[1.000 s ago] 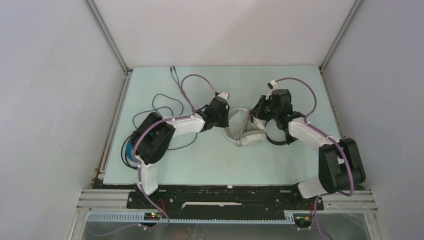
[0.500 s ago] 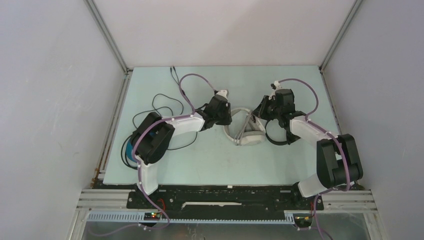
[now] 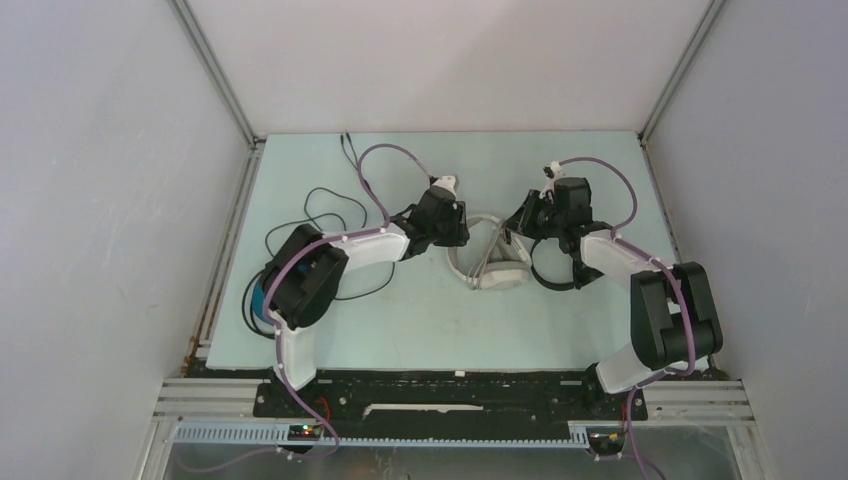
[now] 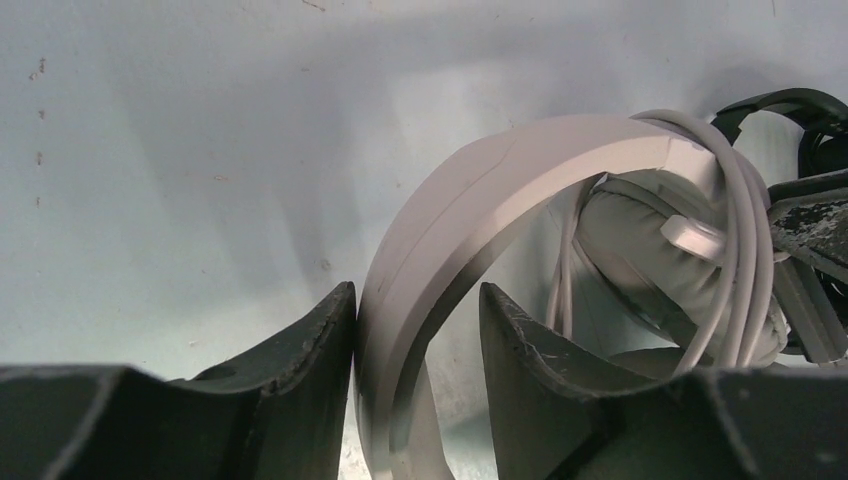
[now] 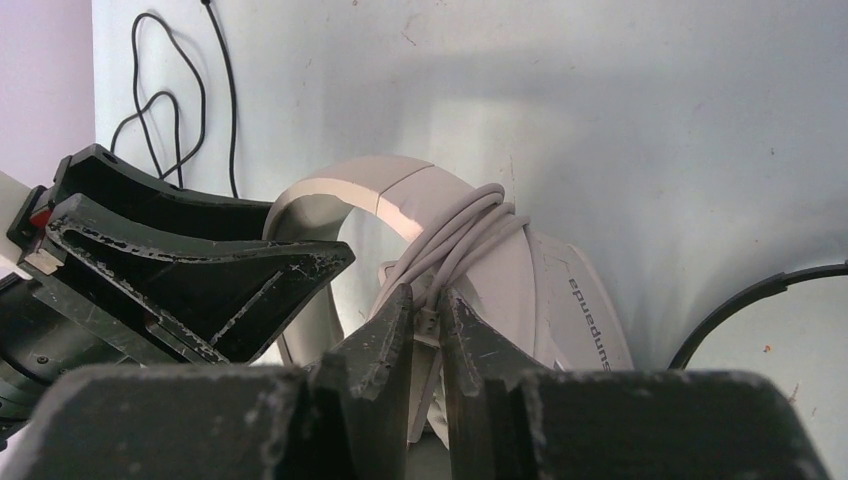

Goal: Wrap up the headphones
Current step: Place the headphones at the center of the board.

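The white-grey headphones (image 3: 490,262) lie mid-table with their pale cable (image 5: 455,235) wound around the headband. My left gripper (image 3: 447,222) stands open astride the headband (image 4: 500,170): the left finger rests against the band and a gap shows at the right finger. My right gripper (image 3: 533,216) is shut on the cable's end piece (image 5: 428,322) beside the earcup. An all-black pair of headphones (image 3: 556,272) lies partly under my right arm. The pair with the blue headband (image 3: 256,300) peeks out beneath my left arm's elbow.
A loose black cable (image 3: 322,208) loops over the table's back left toward the far edge. Grey walls close in the table on the left, back and right. In the right wrist view my left gripper's fingers (image 5: 200,270) stand close on the left.
My left gripper has opened off the white headband. My right gripper has barely moved, still pinching the cable, and the white headphones have shifted slightly.
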You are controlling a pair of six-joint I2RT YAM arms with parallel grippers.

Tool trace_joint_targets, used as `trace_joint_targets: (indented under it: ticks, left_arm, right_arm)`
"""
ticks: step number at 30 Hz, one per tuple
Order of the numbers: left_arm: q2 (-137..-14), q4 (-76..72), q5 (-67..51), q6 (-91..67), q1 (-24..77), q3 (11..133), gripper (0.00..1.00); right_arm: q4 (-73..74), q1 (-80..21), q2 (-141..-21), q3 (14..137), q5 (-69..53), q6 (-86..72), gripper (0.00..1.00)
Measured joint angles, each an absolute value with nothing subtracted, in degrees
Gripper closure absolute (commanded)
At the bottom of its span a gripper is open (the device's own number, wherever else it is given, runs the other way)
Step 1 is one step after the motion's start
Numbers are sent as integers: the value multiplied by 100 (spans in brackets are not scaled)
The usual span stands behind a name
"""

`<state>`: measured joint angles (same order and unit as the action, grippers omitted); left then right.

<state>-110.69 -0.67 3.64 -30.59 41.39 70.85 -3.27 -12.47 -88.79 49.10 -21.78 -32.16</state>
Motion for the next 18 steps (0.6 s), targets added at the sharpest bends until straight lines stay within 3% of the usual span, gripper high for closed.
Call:
trace_joint_targets:
  ticks: [18]
  left_arm:
    - [-10831, -165, 292, -3041, 4139, 7094, 40]
  right_arm:
    - [-364, -1245, -8871, 4880, -2276, -3306, 75]
